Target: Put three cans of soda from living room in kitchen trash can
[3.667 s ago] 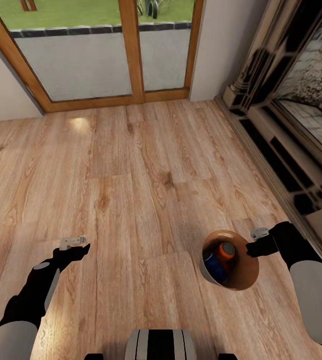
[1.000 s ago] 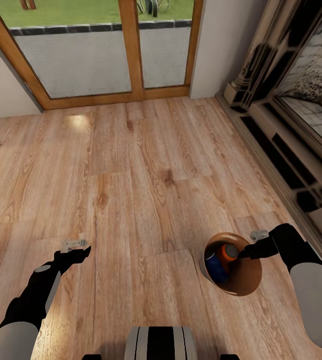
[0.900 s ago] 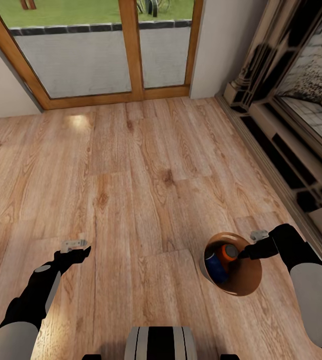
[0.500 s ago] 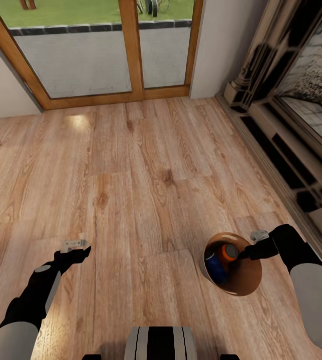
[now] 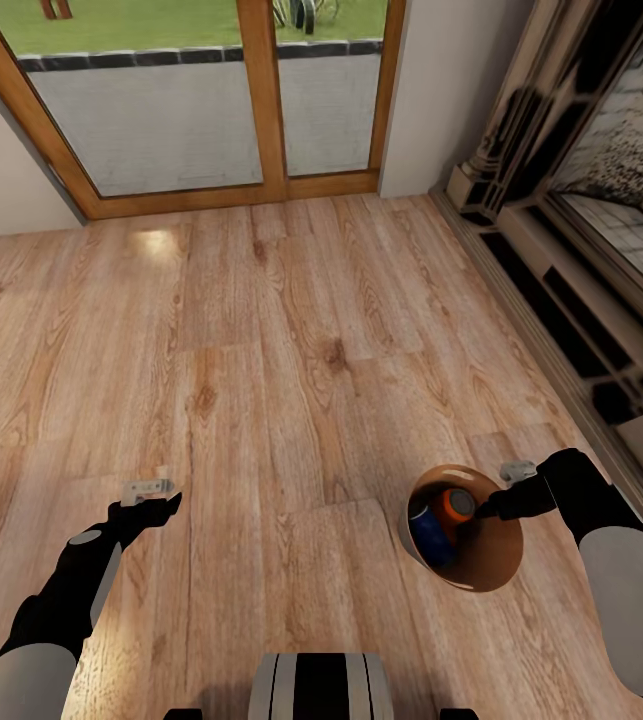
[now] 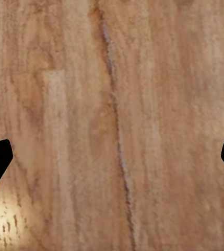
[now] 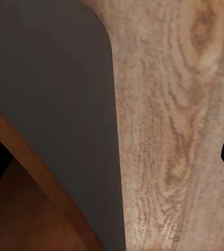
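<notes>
Biggest thing around me is the wood floor (image 5: 291, 330), warm plank boards running off in every direction. Ahead of me is a big glass door (image 5: 191, 100) in a wooden frame, with grey paving and grass behind it. Along my right side runs the fireplace (image 5: 601, 200), a dark stepped surround with stone in the middle, pretty close to my right arm. A white wall (image 5: 441, 90) fills the gap between door and fireplace.

Then the tash can (image 5: 481, 570): it's sitting on the floor just in front of my right side, tilted so I look straight into the orange-brown inside. Two of the cans are in there, a blue can of soda (image 5: 429, 532) and an orange can of soda (image 5: 453, 503), lying side by side and touching. I can't make out a third one from here.

My right gripper (image 5: 501, 505) is right at the bin's rim, next to the orange can. In the right wrist view the grey outer wall and the brown rim (image 7: 44, 178) sit between the finger tips at the frame's edges, so I'm spread wide with the rim in between, not clamped on it as far as I can tell.

My left gripper (image 5: 156, 503) hangs over bare floor well away from the bin, also spread wide with nothing in it, just planks (image 6: 112, 125) below.
</notes>
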Robot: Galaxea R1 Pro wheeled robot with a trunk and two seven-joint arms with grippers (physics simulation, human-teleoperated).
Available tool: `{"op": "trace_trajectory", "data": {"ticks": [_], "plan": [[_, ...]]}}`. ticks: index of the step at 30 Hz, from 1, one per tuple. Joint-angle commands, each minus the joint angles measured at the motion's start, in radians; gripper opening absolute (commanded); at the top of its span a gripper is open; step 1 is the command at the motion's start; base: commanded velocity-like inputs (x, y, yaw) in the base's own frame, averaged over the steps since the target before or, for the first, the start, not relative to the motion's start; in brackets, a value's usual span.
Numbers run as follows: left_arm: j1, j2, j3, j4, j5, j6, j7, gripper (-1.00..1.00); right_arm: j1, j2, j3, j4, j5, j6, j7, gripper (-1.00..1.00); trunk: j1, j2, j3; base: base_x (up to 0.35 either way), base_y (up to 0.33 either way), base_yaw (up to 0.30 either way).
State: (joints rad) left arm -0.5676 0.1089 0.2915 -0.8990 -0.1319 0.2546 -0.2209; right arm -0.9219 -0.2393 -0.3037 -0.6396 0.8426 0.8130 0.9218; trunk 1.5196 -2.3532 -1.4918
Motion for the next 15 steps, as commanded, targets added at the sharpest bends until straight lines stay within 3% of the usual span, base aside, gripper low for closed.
{"op": "trace_trajectory", "data": {"ticks": [1, 10, 15], "plan": [[0.0, 0.0, 0.0, 0.0, 0.0, 0.0, 0.0, 1.0, 0.0, 0.0, 0.0, 0.0, 0.0, 0.0, 0.0, 1.0, 0.0, 0.0, 0.0, 0.0, 0.0, 0.0], [0.0, 0.0, 0.0, 0.0, 0.0, 0.0, 0.0, 1.0, 0.0, 0.0, 0.0, 0.0, 0.0, 0.0, 0.0, 1.0, 0.0, 0.0, 0.0, 0.0, 0.0, 0.0], [0.0, 0.001, 0.0, 0.001, -0.009, 0.002, 0.001, 1.0, 0.0, 0.0, 0.0, 0.0, 0.0, 0.0, 0.0, 1.0, -0.019, 0.035, 0.016, 0.0, 0.0, 0.0]]}}
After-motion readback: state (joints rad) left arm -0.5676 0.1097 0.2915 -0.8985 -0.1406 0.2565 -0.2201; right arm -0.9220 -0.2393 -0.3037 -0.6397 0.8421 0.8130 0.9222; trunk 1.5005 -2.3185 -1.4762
